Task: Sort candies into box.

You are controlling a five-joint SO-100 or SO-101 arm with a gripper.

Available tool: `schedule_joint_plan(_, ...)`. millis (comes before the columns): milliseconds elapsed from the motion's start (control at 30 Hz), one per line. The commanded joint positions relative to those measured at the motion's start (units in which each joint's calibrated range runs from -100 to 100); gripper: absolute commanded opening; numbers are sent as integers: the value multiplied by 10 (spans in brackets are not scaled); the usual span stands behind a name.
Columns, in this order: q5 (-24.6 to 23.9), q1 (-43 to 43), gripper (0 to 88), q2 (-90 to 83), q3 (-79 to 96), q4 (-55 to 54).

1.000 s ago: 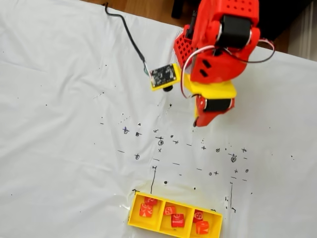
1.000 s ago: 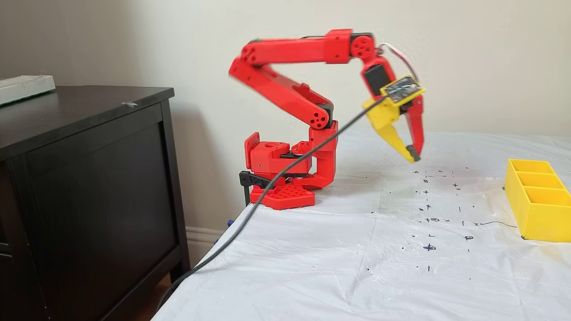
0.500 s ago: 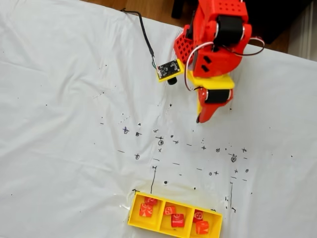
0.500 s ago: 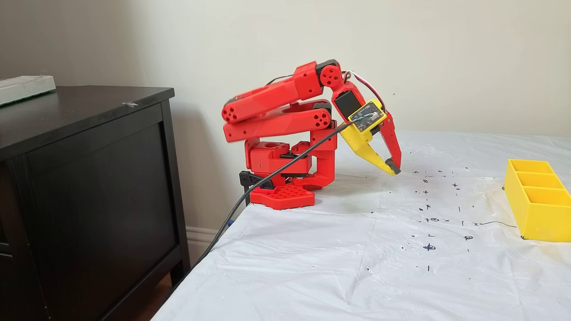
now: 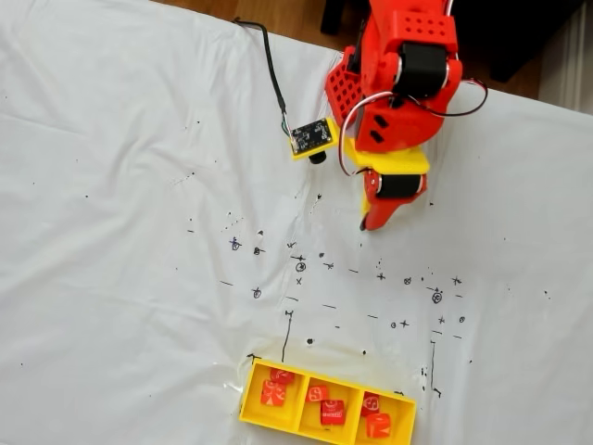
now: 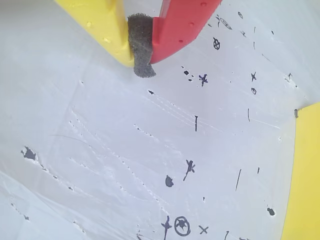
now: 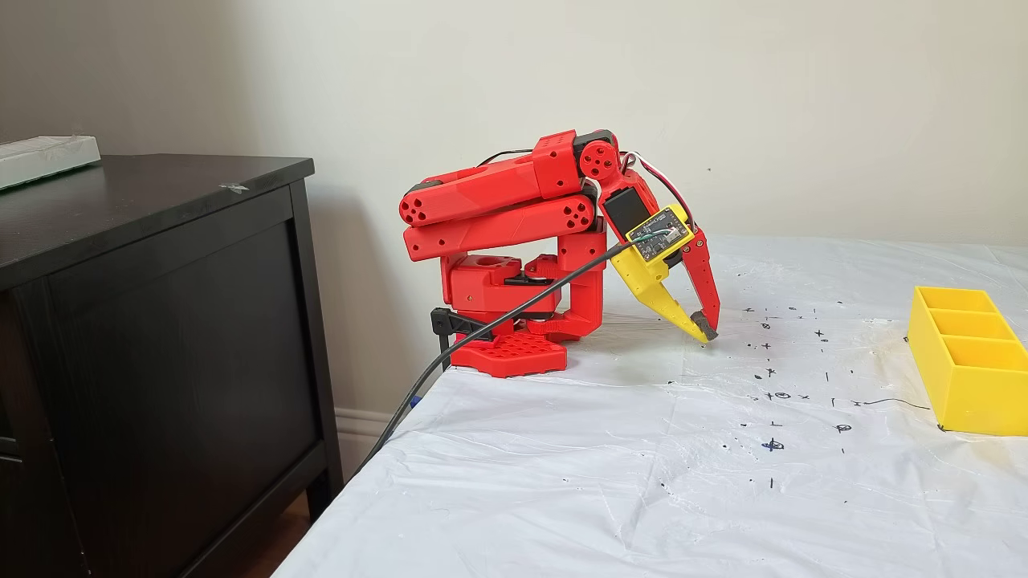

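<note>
Fingers (image 6: 141,60) pressed together on nothing, tip low over the counter (image 5: 120,232); all six candies (image 5: 332,412) lie in the box (image 5: 248,397), two per compartment; likely light, slick-wrapped, firm; pinch across flat sides.

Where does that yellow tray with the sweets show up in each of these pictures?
Fixed view from above: the box lies at the bottom edge, right of centre, candies inside.
Wrist view: its yellow wall fills the right edge.
Fixed view from the side: the box sits at the right edge.
Shared landmark: pen marks on the white cover.
</note>
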Motion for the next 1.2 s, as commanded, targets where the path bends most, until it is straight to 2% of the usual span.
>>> schedule_joint_plan(0,10,-17,2,-3,-5,10)
schedule_joint_plan(1167,14,-26,2,-3,-4,10)
